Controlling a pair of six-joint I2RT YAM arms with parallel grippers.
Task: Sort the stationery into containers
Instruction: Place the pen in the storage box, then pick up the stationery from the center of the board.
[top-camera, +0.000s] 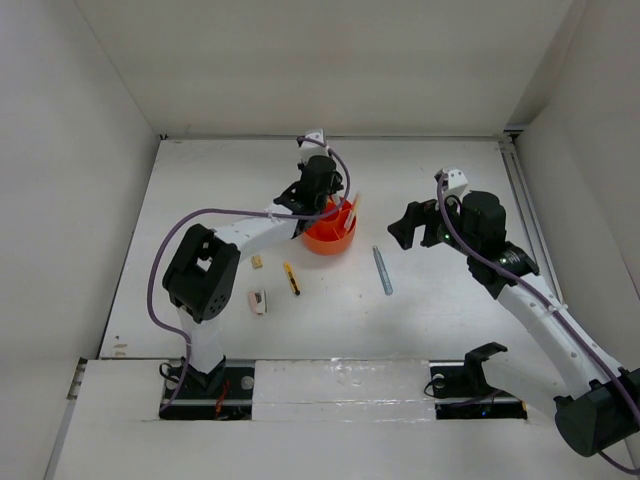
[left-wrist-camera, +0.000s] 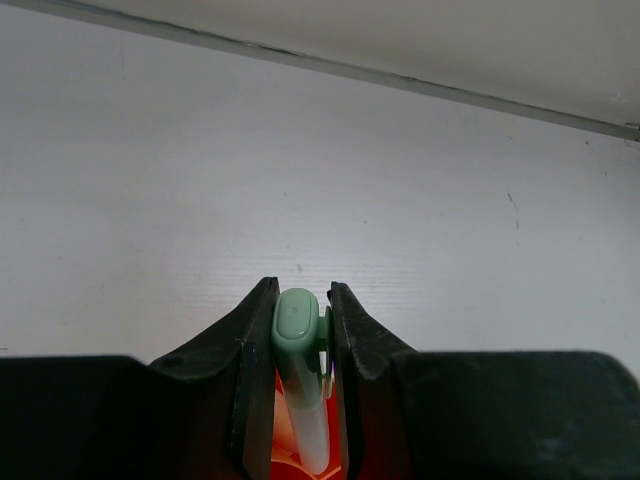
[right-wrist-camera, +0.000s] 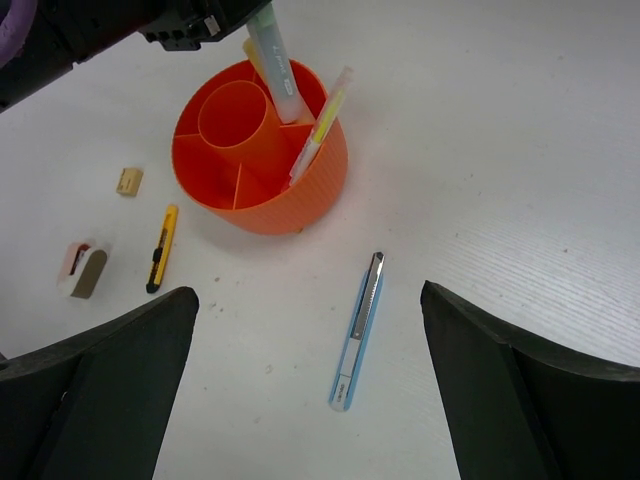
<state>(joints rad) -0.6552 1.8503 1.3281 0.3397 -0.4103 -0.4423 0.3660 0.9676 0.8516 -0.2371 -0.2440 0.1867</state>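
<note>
My fingers (left-wrist-camera: 258, 360) are matt black plastic. The pale green pen (left-wrist-camera: 298, 390) is smooth, faintly glossy plastic. The orange tub (right-wrist-camera: 290, 205) is ribbed plastic outside. The table (right-wrist-camera: 520, 150) is matt white and finely grained.

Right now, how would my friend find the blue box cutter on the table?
Find the round orange tub in the middle of the white table. The blue box cutter lies flat by itself to its right. It is the only pale-blue one; the yellow-black box cutter lies on the left.

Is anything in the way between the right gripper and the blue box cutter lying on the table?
Nothing visible. The right gripper hangs open above the blue box cutter, which lies by itself on the table, apart from the orange organizer.
</note>
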